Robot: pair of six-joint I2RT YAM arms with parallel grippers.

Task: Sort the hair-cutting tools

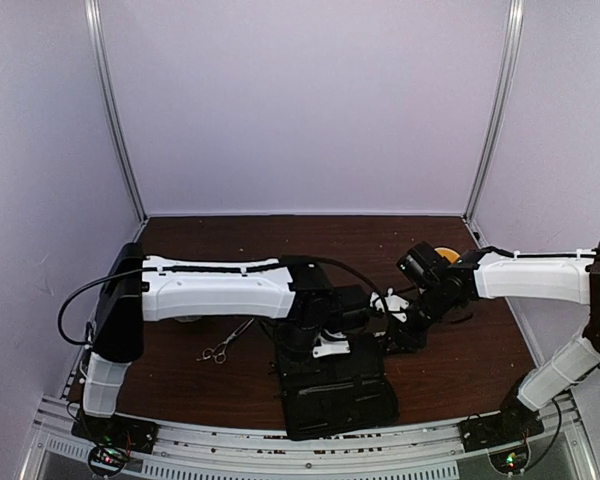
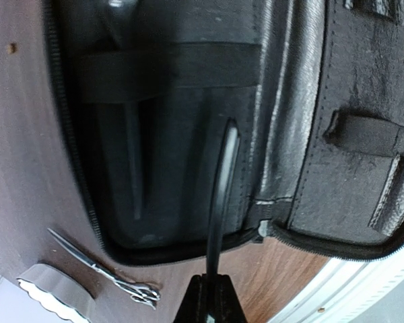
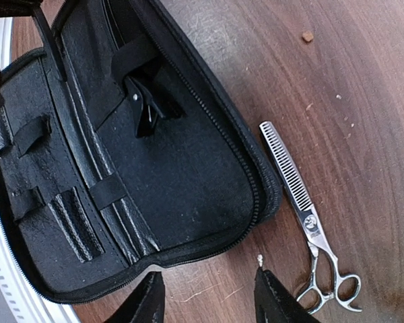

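My left gripper [image 2: 212, 288] is shut on a thin black hair clip [image 2: 223, 182] and holds it upright over the open black zip case [image 2: 363, 168]. In the top view this gripper [image 1: 315, 340] is over the case's far end [image 1: 335, 395]. One thin silver scissors [image 1: 223, 345] lies on the table left of the case and also shows in the left wrist view [image 2: 108, 272]. My right gripper [image 3: 209, 299] is open and empty just beyond the case's edge [image 3: 188, 249]. Silver thinning scissors [image 3: 301, 202] lie to its right. A long black clip [image 3: 147, 111] sits under a strap inside the case.
A white fluted bowl [image 2: 54, 296] stands near the plain scissors, mostly hidden under the left arm in the top view. A yellow object [image 1: 446, 252] sits at the back right behind the right arm. Walls enclose the table on three sides.
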